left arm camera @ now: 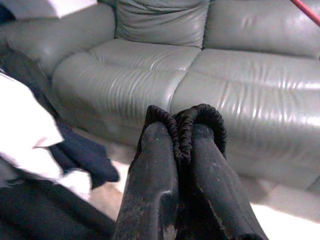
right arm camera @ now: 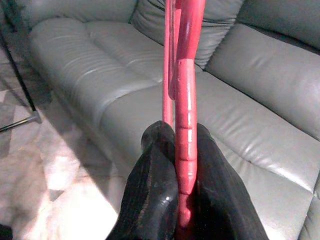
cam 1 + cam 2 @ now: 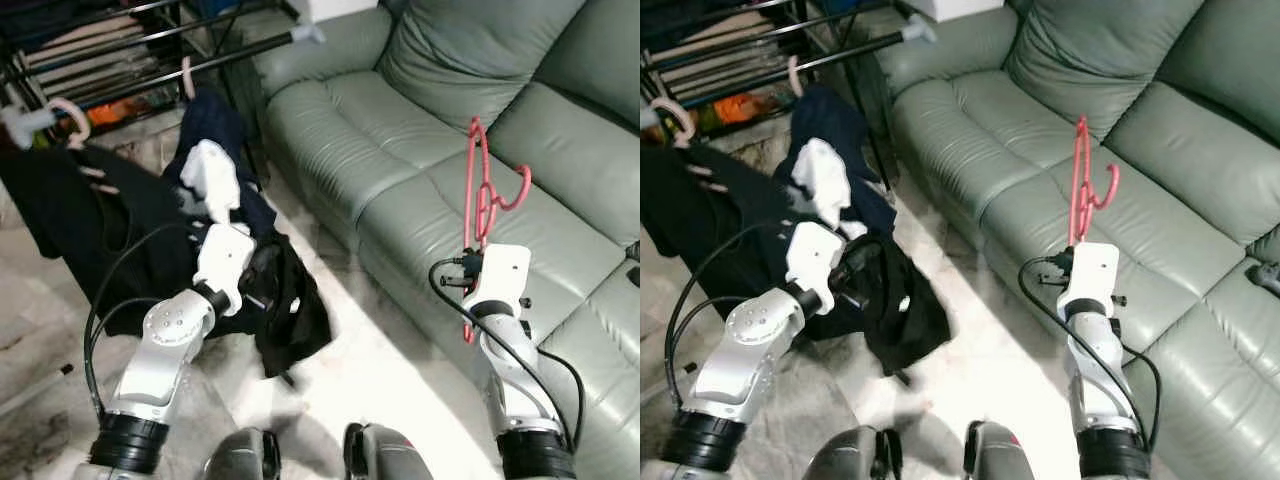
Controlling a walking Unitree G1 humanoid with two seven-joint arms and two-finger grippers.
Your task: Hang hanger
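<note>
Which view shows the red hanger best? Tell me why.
Left eye view: the red hanger shows whole, hook included, upright above the right gripper. Right eye view shows much the same. Right wrist view shows just its stem clamped between fingers. Left wrist view catches a corner.

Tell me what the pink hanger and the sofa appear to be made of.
The pink hanger, clamped in the right end effector, looks like moulded plastic: smooth, glossy, uniformly coloured, with ridged segments along its bar. The grey-green sofa looks like leather or faux leather: soft sheen, creases and stitched seams; the pictures cannot tell which.
</note>
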